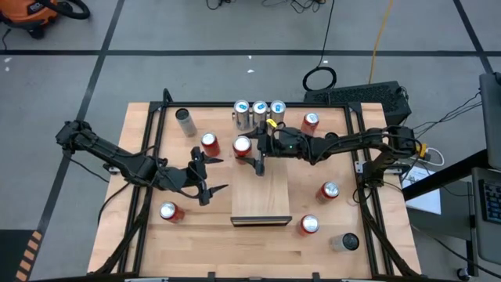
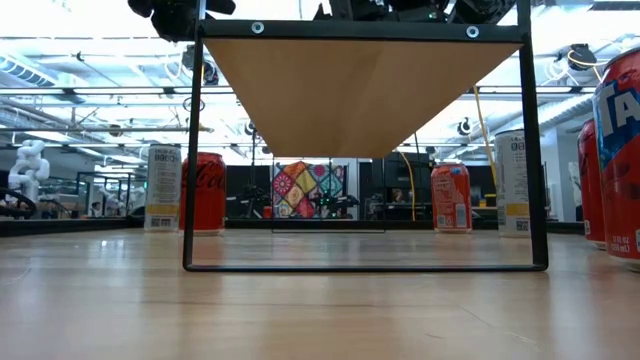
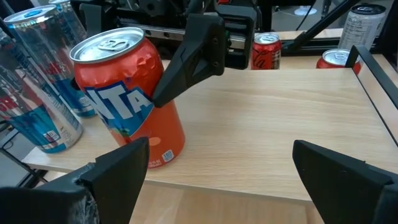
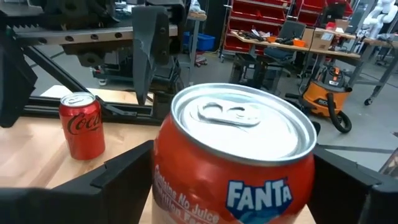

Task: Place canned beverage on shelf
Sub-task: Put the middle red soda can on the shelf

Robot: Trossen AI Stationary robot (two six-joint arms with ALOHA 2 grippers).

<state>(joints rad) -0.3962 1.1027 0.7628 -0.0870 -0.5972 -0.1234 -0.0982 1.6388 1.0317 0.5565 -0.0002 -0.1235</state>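
High view: the table (image 1: 141,235) carries the shelf (image 1: 262,200) at its centre, with an orange soda can (image 1: 242,146) standing upright at the shelf's far left corner. The right gripper (image 1: 259,162) sits around this can with fingers spread clear of it, apparently about to grasp it, so the can is not yet held. The left gripper (image 1: 205,178) waits wide open and empty off the shelf's left edge; the next move calls for the right arm to close its gripper without tipping the can.
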